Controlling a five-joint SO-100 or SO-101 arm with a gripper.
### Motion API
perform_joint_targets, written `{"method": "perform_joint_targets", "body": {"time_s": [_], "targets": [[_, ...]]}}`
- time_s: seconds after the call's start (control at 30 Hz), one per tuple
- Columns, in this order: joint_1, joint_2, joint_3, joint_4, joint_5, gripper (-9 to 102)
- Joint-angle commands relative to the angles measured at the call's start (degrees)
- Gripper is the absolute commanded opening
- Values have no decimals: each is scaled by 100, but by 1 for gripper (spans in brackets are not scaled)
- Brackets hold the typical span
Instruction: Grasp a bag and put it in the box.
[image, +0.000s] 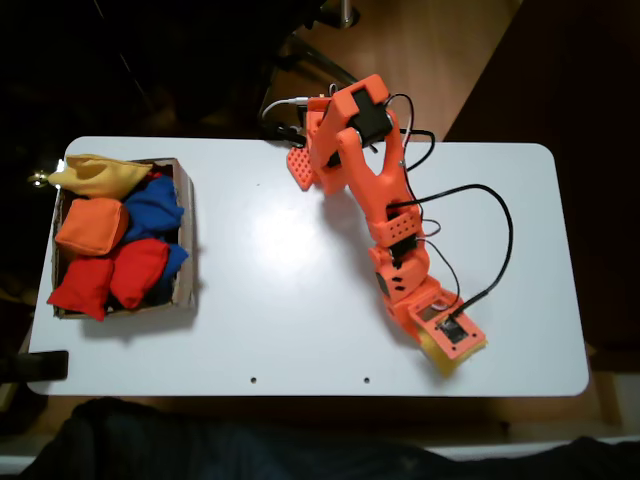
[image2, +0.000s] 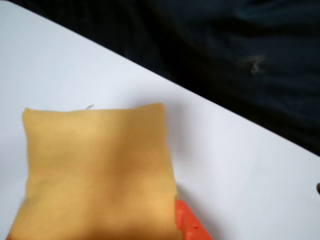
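In the fixed view, the brown cardboard box (image: 186, 240) sits at the left of the white table (image: 280, 300), full of beanbags. At the right, near the front edge, the orange gripper (image: 452, 345) is down over the golden-yellow bag (image: 448, 358). In the wrist view, the bag (image2: 97, 172) lies flat on the table, with 1 orange fingertip (image2: 189, 225) touching its right edge. The jaws are wide open.

box (image: 186, 236) left on table (image: 300, 300), bag (image: 452, 357) right
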Motion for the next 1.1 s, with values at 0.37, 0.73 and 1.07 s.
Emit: {"method": "perform_joint_targets", "body": {"time_s": [0.37, 0.73, 1.07], "targets": [[167, -422, -633, -114, 62, 70], [53, -659, -773, -79, 9, 60], [-185, -677, -773, 0, 97, 35]]}}
